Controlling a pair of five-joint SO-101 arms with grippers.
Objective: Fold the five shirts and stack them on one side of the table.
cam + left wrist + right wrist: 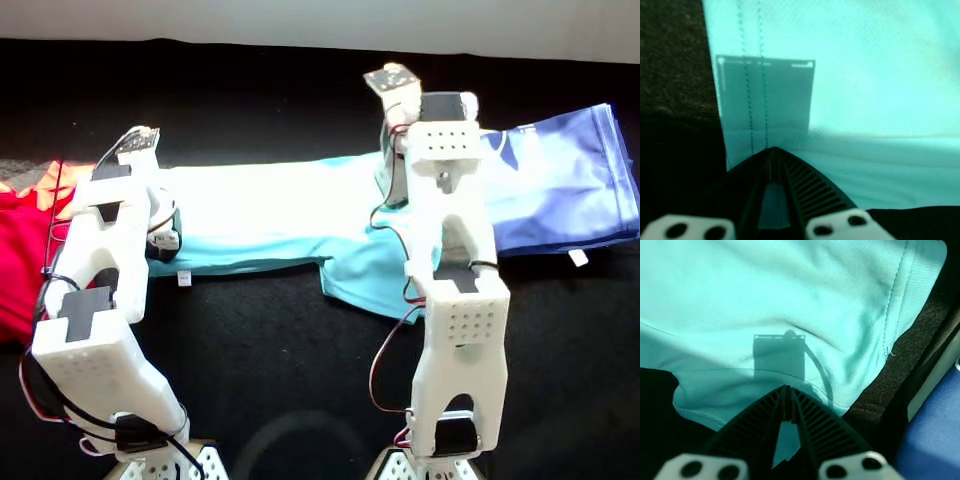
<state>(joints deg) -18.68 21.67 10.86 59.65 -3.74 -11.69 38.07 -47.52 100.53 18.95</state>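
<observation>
Left fingers (pixel 796 181) and right fingers (pixel 811 426) each pinched shut on the flat teal mesh shirt (pixel 250 250), at its opposite ends, presumably to fold it evenly.

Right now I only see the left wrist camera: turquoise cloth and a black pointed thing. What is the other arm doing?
Observer: The right gripper is shut on that same turquoise shirt, close to a stitched edge.
Operator: Are there any other shirts around?
Observer: Yes, a blue shirt lies spread out on the far side of the right arm.
Operator: And on my arm's side?
Observer: A red shirt lies bunched beside the left arm, at the table's left edge.
</observation>
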